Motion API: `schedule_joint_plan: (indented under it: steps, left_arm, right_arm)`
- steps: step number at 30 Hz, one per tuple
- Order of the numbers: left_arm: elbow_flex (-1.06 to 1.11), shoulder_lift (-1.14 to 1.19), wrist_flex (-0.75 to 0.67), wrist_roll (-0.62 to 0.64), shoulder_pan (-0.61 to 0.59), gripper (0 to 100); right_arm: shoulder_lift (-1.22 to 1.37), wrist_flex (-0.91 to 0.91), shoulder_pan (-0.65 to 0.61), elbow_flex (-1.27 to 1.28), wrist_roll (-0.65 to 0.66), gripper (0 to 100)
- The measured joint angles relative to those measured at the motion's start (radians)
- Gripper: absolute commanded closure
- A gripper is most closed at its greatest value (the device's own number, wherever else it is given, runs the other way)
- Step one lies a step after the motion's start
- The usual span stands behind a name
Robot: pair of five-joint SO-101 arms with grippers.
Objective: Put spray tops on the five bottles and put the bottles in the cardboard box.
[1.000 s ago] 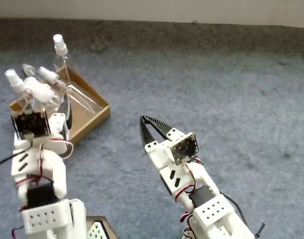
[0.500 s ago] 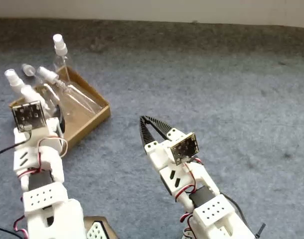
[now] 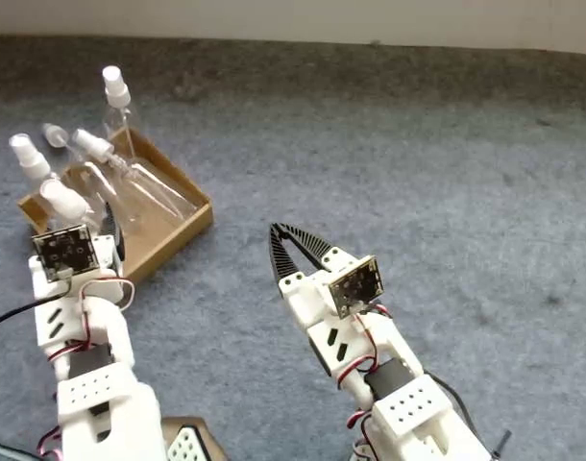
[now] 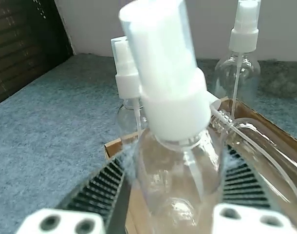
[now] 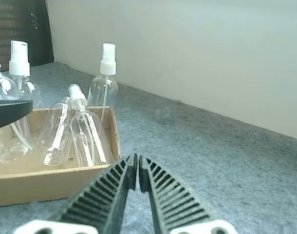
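Observation:
My left gripper (image 4: 176, 181) is shut on a clear bottle (image 4: 180, 161) with a white spray top, held upright over the near left corner of the cardboard box (image 3: 173, 235); the high view shows its top (image 3: 62, 199) just ahead of the wrist. Two capped bottles (image 3: 144, 187) lie in the box. Another capped bottle (image 3: 115, 101) stands behind the box, and one (image 3: 29, 156) stands at its left. My right gripper (image 3: 281, 252) is held shut above the carpet to the right of the box, holding nothing; from its wrist the fingertips (image 5: 138, 171) point at the box (image 5: 51, 190).
Grey carpet (image 3: 418, 192) stretches open to the right of the box and beyond the right arm. A pale wall (image 5: 197, 53) runs along the far edge. A dark object (image 3: 192, 442) sits by the left arm's base.
The left gripper went down with the bottle at the near left corner of the box. The right arm stayed still.

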Motion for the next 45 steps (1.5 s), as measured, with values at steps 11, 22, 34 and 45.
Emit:
schedule_joint_plan:
  steps: [11, 22, 34, 45]
  left_arm:
    - [-0.02, 0.0, 0.129, 0.0, -0.002, 87]
    - [-0.044, 0.087, 0.149, 0.0, -0.002, 87]
    - [-0.19, 0.479, -0.005, 0.003, 0.002, 87]
    - [-0.114, 0.396, -0.021, 0.003, 0.002, 87]
  right_arm:
    - [0.0, 0.0, 0.0, 0.0, 0.0, 99.3]
    - [0.0, 0.0, 0.0, 0.0, 0.0, 99.3]
    - [0.0, 0.0, 0.0, 0.0, 0.0, 99.3]
    - [0.0, 0.0, 0.0, 0.0, 0.0, 99.3]
